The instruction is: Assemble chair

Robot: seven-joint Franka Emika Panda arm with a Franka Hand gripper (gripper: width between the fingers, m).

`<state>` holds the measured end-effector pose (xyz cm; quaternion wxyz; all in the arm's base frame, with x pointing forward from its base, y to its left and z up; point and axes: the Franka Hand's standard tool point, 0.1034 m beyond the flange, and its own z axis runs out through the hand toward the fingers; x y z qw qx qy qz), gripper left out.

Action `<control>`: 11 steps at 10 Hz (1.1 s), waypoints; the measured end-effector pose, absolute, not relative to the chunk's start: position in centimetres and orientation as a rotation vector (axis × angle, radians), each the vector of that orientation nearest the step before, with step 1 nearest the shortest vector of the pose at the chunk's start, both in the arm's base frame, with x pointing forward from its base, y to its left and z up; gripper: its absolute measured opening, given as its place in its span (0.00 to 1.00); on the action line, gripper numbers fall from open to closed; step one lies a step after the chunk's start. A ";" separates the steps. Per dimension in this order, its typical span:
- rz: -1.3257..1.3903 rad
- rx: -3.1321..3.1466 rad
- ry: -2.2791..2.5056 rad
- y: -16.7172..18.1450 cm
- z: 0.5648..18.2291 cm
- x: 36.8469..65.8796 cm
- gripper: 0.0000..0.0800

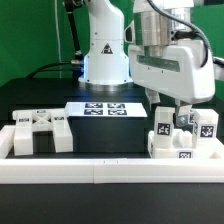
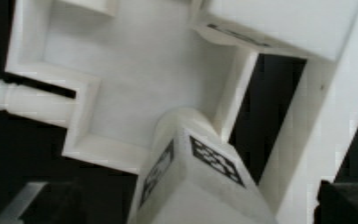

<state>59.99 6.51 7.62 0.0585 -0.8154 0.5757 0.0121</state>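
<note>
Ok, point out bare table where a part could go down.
Free: black table between the flat chair part and the chair-part cluster at the exterior view's right, bordered by marker board and border rail. Crowded: that cluster, under the gripper.

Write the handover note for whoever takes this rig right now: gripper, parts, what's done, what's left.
Gripper: down among the parts at the exterior view's right; it is open.
Parts: one chunky piece lies at the exterior view's left. Several tagged pieces stand clustered at the right, one close under the wrist camera. Both groups sit behind the border rail. The marker board lies mid-table.
Done: no finished chair in sight.
Left: joining the two groups into the chair.
</note>
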 end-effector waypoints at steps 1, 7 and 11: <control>0.027 -2.555 1.616 6.5 7.6 60.0 0.81; -0.013 -2.947 0.756 5.8 7.9 60.3 0.81; -0.034 -3.041 0.375 5.7 7.8 60.3 0.81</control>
